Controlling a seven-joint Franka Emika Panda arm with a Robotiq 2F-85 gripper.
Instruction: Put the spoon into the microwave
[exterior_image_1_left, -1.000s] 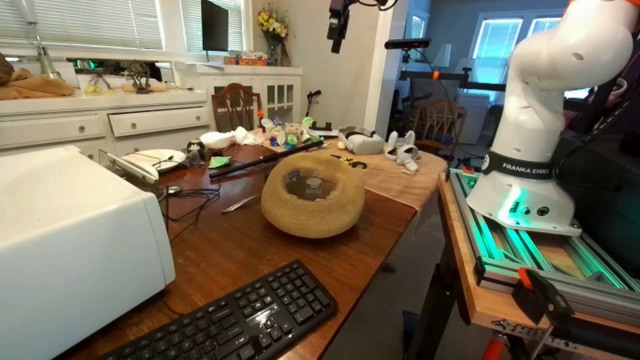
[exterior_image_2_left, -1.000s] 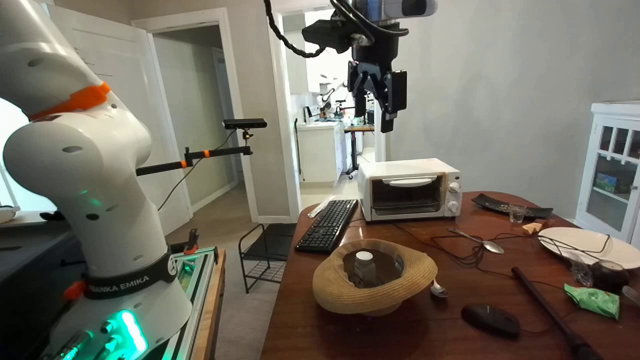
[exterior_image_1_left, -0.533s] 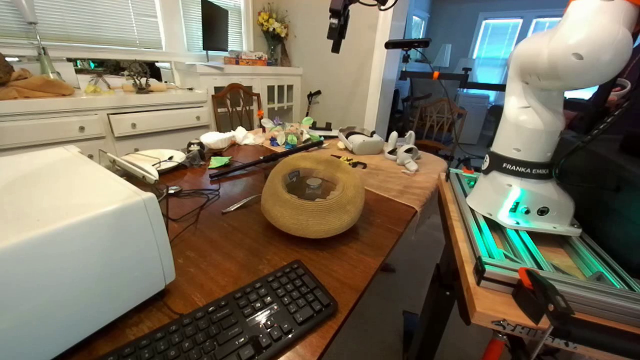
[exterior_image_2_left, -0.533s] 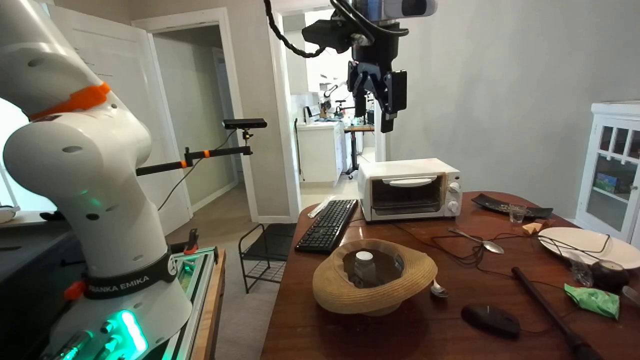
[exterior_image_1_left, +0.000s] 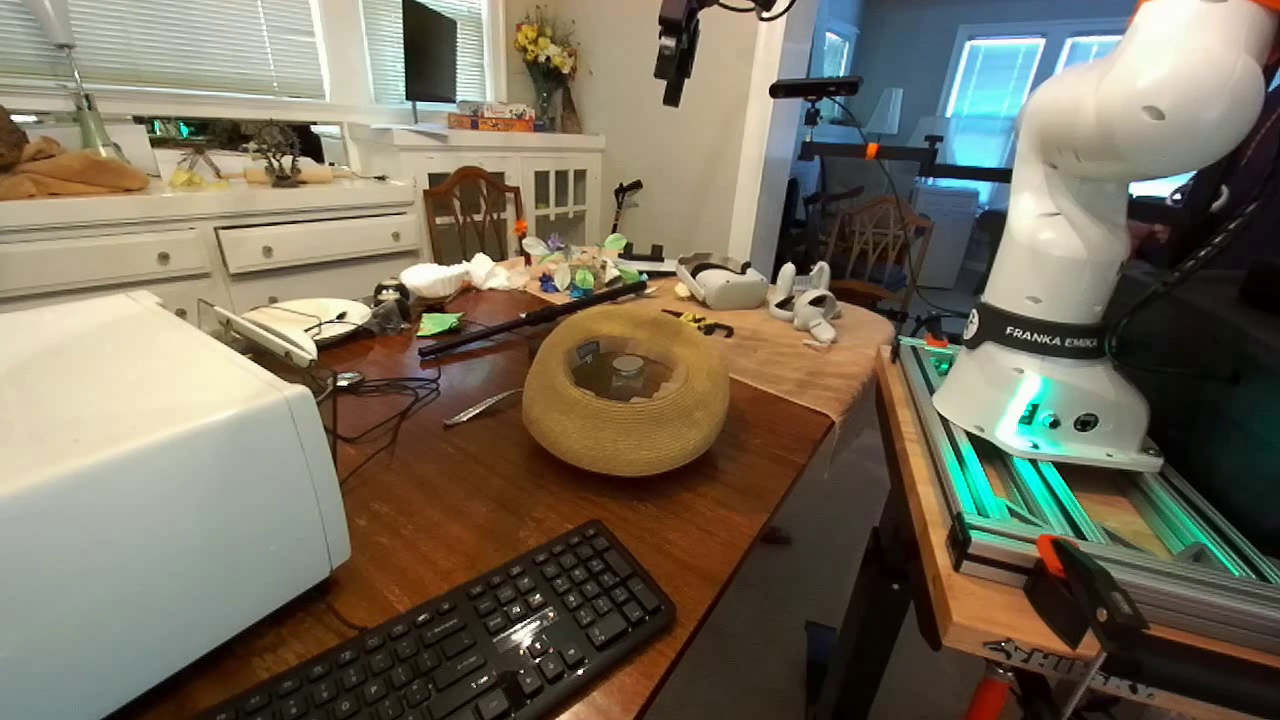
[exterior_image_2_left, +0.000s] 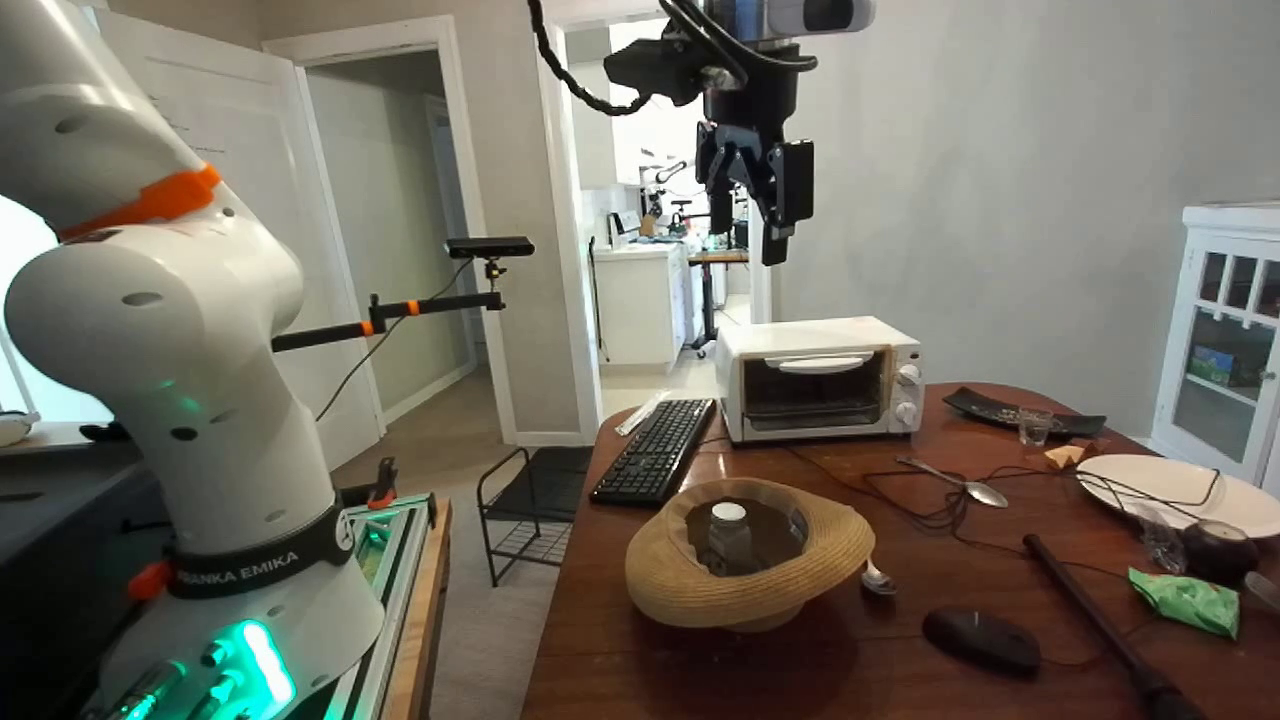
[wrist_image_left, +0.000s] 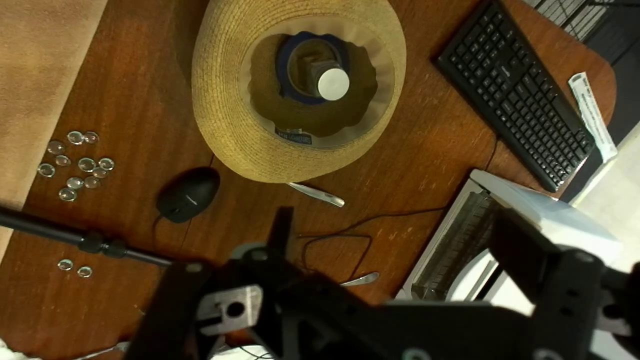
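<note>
So the arm (exterior_image_1_left: 1075, 210) stands tall, base (exterior_image_1_left: 1060, 390) lit green, and the gripper (exterior_image_2_left: 748, 245) just kinda hangs up high, fingers (exterior_image_2_left: 794, 185) pointing down, jaws spread pretty wide.

Jar (exterior_image_2_left: 731, 542) in hat (exterior_image_2_left: 665, 580), spoon (exterior_image_2_left: 980, 491) among cables (exterior_image_2_left: 935, 518), keyboard (exterior_image_2_left: 655, 453) beside microwave (exterior_image_2_left: 815, 393)

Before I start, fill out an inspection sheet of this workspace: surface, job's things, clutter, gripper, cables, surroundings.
Surface: brown wooden table, part covered by a tan cloth.
Job's things: white microwave standing on the table; spoon lying on the table; second utensil partly hidden by the straw hat, its kind unclear.
Clutter: straw hat upside down, white-capped jar inside; keyboard, mouse, black rod, plate.
Gripper: open, above the table, nothing held.
Cables: black cables on the table, near the spoon.
Surroundings: white cabinets, black stand.
</note>
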